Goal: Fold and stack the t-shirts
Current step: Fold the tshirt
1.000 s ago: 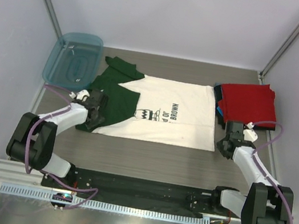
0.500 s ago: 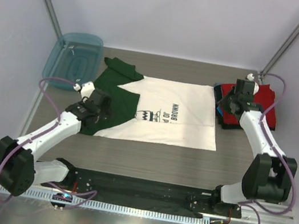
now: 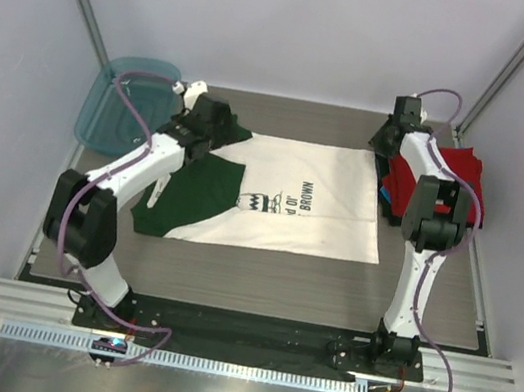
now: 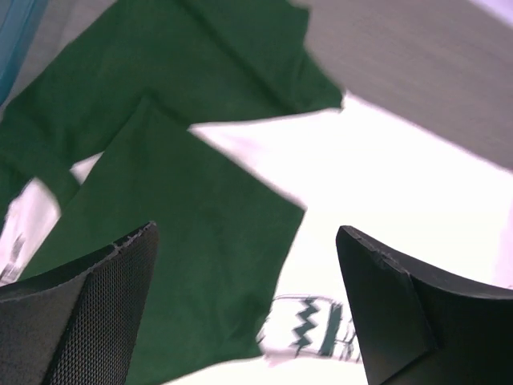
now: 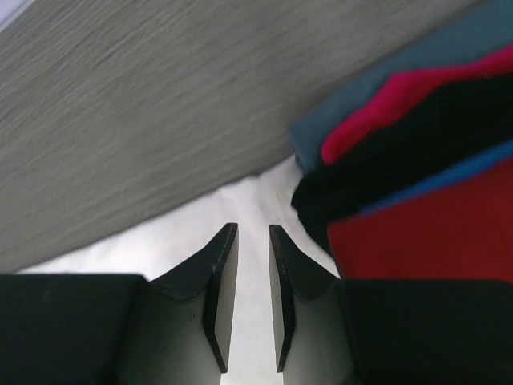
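From above, the white shirt (image 3: 322, 171) lies spread flat mid-table (image 3: 259, 269), its green sleeves toward the left and the chest print near the middle. The left gripper (image 3: 216, 125) hangs over the far sleeve, close to the collar. The tub (image 3: 95, 108) sits just beyond it in the far left corner. The right gripper (image 3: 391, 138) is at the shirt's far right corner. The stack (image 3: 464, 171) of folded shirts, red on top, lies just to its right, touching the white shirt's edge.

In the left wrist view, the left gripper (image 4: 247, 233) has its fingers (image 4: 88, 313) spread wide with nothing between them. It is above the shirt and not touching it. A green sleeve (image 4: 184, 241) lies folded over the white body (image 4: 417, 184) directly below.

In the right wrist view, the right gripper (image 5: 252, 228) shows only a narrow slit between its fingers (image 5: 220, 297), and nothing is pinched there. White cloth (image 5: 160, 237) lies under the tips. The stack (image 5: 417, 216) is close on the right, with grey-blue, red, black and blue edges under a red top layer.
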Controlling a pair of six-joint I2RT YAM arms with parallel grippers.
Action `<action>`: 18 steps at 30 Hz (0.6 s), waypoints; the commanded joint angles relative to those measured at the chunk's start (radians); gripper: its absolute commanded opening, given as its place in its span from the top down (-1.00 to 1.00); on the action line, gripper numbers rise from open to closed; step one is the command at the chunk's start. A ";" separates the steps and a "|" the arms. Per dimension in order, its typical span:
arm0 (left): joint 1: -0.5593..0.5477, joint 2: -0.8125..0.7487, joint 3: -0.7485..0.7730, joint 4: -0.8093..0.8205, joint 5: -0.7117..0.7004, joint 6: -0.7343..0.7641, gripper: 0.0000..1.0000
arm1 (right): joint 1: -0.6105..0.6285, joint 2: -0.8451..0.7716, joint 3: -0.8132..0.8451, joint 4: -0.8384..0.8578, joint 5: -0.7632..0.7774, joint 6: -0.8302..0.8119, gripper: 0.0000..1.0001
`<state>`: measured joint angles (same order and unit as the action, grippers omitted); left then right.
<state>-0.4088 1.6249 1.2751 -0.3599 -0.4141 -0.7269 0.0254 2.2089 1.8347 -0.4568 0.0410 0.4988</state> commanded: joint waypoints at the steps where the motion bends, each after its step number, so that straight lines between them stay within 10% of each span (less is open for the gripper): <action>1: 0.042 0.047 0.131 0.006 0.049 0.041 -0.85 | 0.004 0.086 0.187 -0.080 0.051 -0.014 0.45; 18: 0.154 0.194 0.291 0.003 0.187 0.052 -0.82 | 0.016 0.215 0.259 -0.145 0.102 -0.034 0.28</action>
<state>-0.2619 1.8221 1.5108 -0.3660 -0.2569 -0.6971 0.0292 2.4577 2.1136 -0.5720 0.0986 0.4934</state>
